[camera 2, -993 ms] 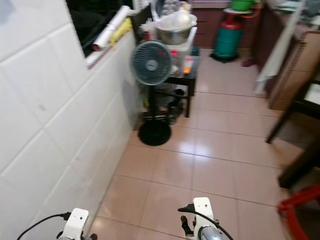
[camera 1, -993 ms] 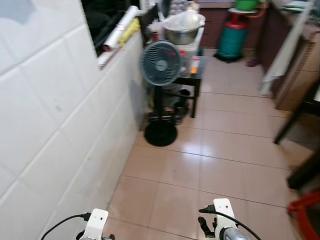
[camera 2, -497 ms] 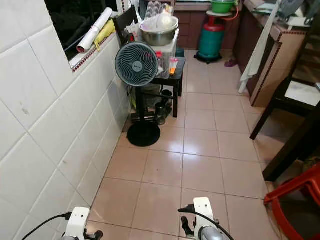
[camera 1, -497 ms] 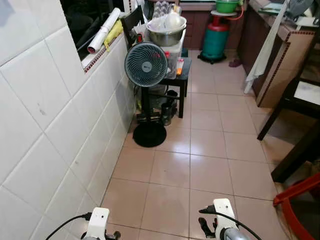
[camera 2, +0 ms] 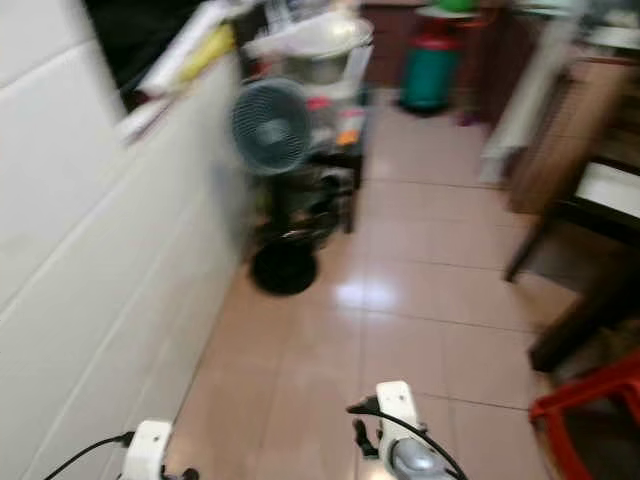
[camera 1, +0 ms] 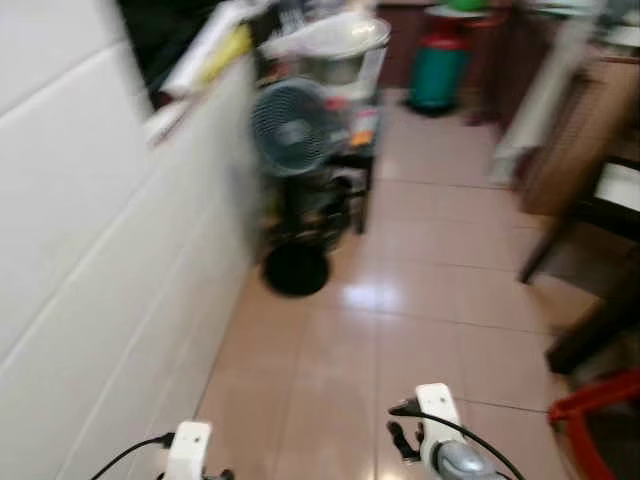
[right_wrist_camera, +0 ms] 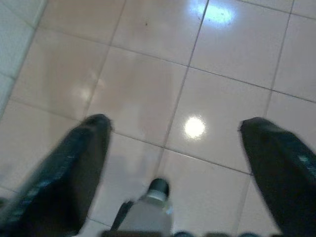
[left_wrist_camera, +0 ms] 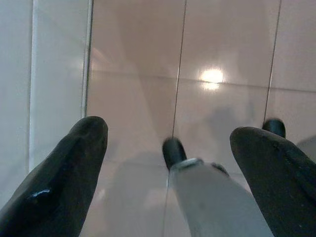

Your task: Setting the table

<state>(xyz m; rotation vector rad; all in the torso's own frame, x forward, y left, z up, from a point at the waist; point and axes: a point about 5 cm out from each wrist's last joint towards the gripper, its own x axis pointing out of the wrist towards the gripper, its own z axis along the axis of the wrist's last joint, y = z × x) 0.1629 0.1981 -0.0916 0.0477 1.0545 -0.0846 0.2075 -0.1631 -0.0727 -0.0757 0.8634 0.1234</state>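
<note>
The picture is blurred by motion. A dark wooden table leg and chair (camera 1: 588, 312) stand at the right edge. Far back, a big metal bowl (camera 1: 335, 42) with white contents rests on a small black side table (camera 1: 352, 160). Both arms hang low over the tan floor tiles. My left gripper (left_wrist_camera: 168, 136) is open with nothing between its fingers. The right gripper (right_wrist_camera: 177, 126) is open too, holding nothing, above bare tiles. Their white wrist mounts (camera 1: 188, 445) (camera 1: 436, 412) show at the bottom of the eye views.
A white tiled wall (camera 1: 90, 250) runs close along my left. A standing fan (camera 1: 290, 125) on a round black base blocks the wall side ahead. A green gas cylinder (camera 1: 440, 70) stands far back. A red stool (camera 1: 592, 420) sits at right, a white cloth (camera 1: 535, 110) hangs beyond it.
The whole picture has shifted and blurred, so the camera is moving. Both grippers hang as before, open and empty.
</note>
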